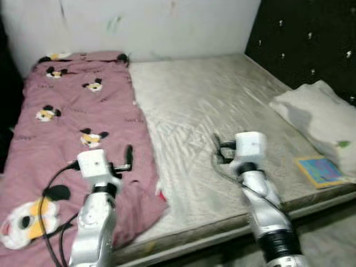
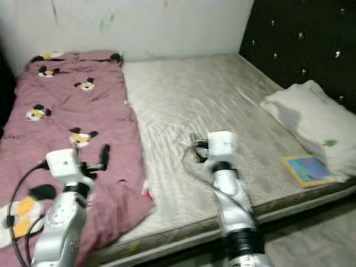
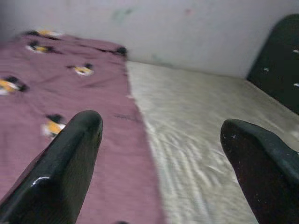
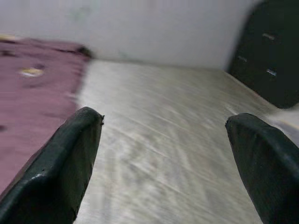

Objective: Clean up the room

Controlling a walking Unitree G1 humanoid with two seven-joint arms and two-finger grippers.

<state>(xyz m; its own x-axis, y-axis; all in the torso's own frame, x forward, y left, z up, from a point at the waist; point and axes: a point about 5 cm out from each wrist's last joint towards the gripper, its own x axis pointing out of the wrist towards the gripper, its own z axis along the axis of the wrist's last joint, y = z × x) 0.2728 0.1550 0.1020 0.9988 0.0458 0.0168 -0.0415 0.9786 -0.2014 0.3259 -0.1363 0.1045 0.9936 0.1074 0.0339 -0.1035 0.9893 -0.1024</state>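
Observation:
A pink blanket (image 1: 72, 111) printed with cartoon mice covers the left half of the bed, its near corner rumpled at the bed's front edge. The rest is a bare beige mattress (image 1: 211, 100). My left gripper (image 1: 128, 157) hovers above the blanket's right part, fingers (image 3: 74, 154) spread wide and open, holding nothing. Over the middle of the mattress my right gripper (image 1: 217, 150) is also open and empty, with fingers (image 4: 70, 154) far apart. A white pillow (image 1: 320, 117) lies at the right side, and a colourful book (image 1: 320, 169) rests beside it near the front edge.
A black padded headboard (image 1: 311, 39) stands along the right side. A white wall (image 1: 156, 22) with a few marks runs behind the bed. The bed's front edge (image 1: 222, 228) is right below my arms, with floor beyond it at the lower right.

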